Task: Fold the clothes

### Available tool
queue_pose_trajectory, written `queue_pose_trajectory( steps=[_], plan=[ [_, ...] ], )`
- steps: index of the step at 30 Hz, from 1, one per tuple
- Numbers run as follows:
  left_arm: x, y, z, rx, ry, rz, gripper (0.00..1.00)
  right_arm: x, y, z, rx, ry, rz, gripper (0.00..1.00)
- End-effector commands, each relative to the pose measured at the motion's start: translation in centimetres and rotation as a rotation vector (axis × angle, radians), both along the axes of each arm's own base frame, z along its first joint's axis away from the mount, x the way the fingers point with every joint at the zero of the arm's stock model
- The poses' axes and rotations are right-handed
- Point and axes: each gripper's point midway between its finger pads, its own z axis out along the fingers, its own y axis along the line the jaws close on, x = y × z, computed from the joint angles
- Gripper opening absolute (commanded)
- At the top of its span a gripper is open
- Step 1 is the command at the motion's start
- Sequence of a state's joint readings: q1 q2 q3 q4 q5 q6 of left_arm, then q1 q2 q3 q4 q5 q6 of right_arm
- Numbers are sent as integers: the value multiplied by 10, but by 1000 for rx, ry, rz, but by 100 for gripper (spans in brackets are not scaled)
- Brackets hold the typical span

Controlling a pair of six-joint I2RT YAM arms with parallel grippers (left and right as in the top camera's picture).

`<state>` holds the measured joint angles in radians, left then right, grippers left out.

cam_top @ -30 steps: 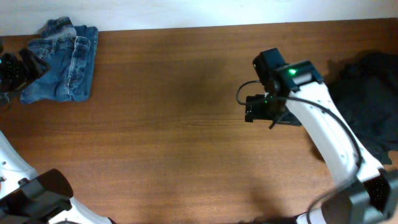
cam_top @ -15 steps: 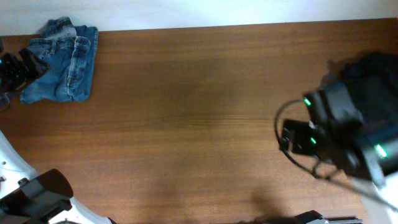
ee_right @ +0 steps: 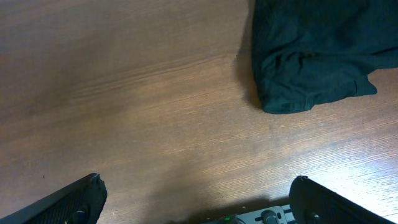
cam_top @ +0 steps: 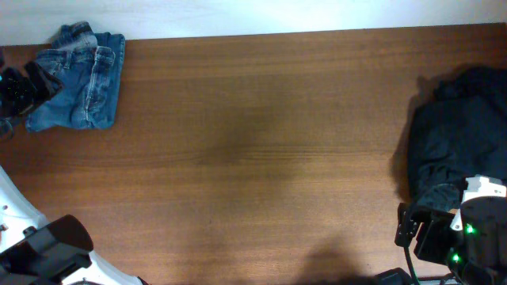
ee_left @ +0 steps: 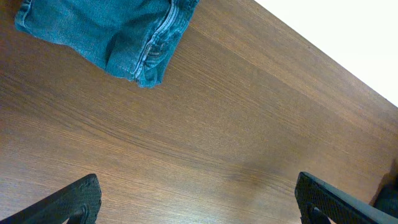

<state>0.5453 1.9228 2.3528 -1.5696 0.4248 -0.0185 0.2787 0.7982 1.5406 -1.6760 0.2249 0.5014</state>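
The blue jeans (cam_top: 79, 79) lie bunched in a folded heap at the table's far left corner; the left wrist view shows them (ee_left: 106, 31) at its top left. My left gripper (cam_top: 20, 87) hovers just left of them, open (ee_left: 199, 202), with only bare wood between its fingers (ee_left: 74, 202). A black garment (cam_top: 459, 134) lies crumpled at the right edge and shows again in the right wrist view (ee_right: 317, 50). My right gripper (cam_top: 413, 228) sits by the near right corner, just in front of the black garment, open (ee_right: 199, 202) and holding nothing.
The brown wooden table (cam_top: 261, 158) stretches between the two garments. A white wall borders its far edge. The left arm's base (cam_top: 47, 245) stands at the near left corner.
My right arm has drawn back from the middle right of the table to the near right corner, uncovering the black garment. The left arm and jeans have not moved.
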Motion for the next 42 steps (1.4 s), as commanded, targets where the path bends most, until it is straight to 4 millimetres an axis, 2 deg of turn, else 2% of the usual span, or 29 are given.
queue_pose_trajectory(
  steps=[1, 10, 18, 21, 25, 26, 31, 35, 38, 42],
  plan=[
    [-3, -2, 6, 21, -16, -14, 99, 1, -3, 2, -8, -11, -21, 98],
    [-3, -2, 6, 21, -16, -13, 99, 1, -5, 2, -17, -13, -21, 99],
    [-3, -2, 6, 21, -16, -14, 99, 26, -14, 21, 16, -189, -126, 99],
    [-3, -2, 6, 21, -16, -13, 99, 31, -23, 5, 31, -237, -200, 99],
    [-3, -2, 6, 21, -16, -14, 99, 35, -30, -40, 39, -265, -254, 99],
    [-3, -2, 6, 21, -16, -14, 99, 39, -31, -46, 40, -282, -254, 99],
    [-3, -2, 6, 21, -16, -14, 99, 82, -30, -73, 48, -543, -233, 99],
    [-3, -2, 6, 21, -16, -14, 99, 104, -25, -93, 86, -683, -207, 99],
    [-3, -2, 6, 21, -16, -14, 99, 116, -20, -101, 116, -805, -180, 99],
    [-3, -2, 6, 21, -16, -14, 99, 119, -5, -93, 69, -962, -44, 99]
  ],
)
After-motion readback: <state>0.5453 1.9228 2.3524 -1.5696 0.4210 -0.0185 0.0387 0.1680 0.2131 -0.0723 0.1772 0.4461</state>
